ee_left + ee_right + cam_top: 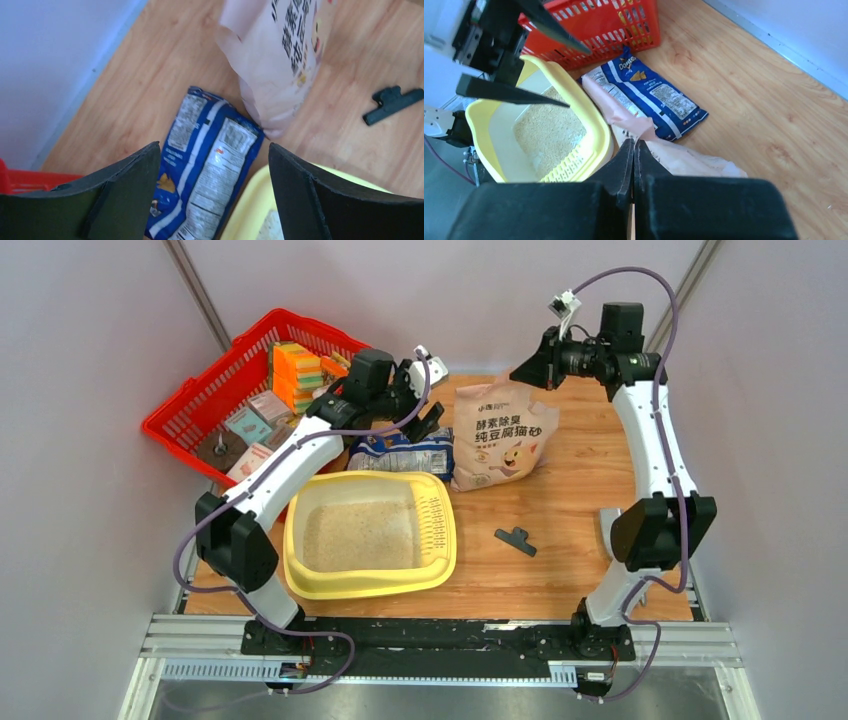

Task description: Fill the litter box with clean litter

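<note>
The pale-yellow litter box [440, 570] sits at the near left of the table, with pale beige litter [358, 535] covering its floor. Both also show in the right wrist view, the box rim [596, 125] and the litter [549, 132]. The tan litter bag [500, 430] stands behind the box. My right gripper [522, 372] is shut on the bag's top edge [644, 131], as the right wrist view [634, 145] shows. My left gripper [432, 405] is open and empty, hovering above a blue-and-white printed bag [210, 160] beside the box rim [255, 205].
A red mesh basket [215, 390] full of packets stands at the back left. The blue-and-white bag [400, 452] lies between the basket, the tan bag and the box. A black clip [515, 540] lies on the wood right of the box.
</note>
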You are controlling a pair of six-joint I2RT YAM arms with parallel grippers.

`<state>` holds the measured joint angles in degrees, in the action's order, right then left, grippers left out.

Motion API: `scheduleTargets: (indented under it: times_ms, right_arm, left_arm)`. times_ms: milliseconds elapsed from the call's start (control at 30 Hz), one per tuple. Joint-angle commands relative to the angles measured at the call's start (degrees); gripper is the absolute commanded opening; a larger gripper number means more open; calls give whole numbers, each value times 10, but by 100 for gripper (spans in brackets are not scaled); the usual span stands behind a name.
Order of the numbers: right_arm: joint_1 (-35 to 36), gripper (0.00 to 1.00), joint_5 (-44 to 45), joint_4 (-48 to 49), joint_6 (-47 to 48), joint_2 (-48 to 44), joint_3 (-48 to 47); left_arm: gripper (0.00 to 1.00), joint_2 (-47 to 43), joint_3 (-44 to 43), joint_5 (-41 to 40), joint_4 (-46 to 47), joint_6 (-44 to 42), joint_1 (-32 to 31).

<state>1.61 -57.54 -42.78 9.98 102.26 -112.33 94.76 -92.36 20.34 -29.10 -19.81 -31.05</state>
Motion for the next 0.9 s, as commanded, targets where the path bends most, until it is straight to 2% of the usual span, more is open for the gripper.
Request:
scheduleTargets:
  times_ms: [0, 167, 300, 467, 533, 700, 767, 867]
  right_arm:
    - [0, 0, -20, 30, 25, -60, 69]
    - [0, 0, -22, 46, 64, -93, 120]
    - [1, 0, -56, 62, 42, -87, 95]
    - [1, 0, -81, 121, -23, -92, 93]
    - [0, 0, -85, 127, -34, -97, 97]
    - [-4, 0, -76, 135, -41, -89, 94]
    - [-10, 0, -80, 134, -49, -73, 90]
    - [-10, 0, -85, 126, -65, -52, 73]
  left_arm:
    - [88, 8, 3, 2, 168, 23, -2]
    - [88, 27, -4, 160, 225, 7, -2]
    - [88, 69, -90, 157, 158, -15, -14]
    - [88, 138, -164, 120, 149, -59, -20]
    - [91, 159, -211, 132, 129, -84, -21]
    - [89, 227, -316, 233, -51, -169, -28]
    - [86, 225, -308, 253, -111, -224, -34]
    - [77, 216, -287, 252, -136, -262, -44]
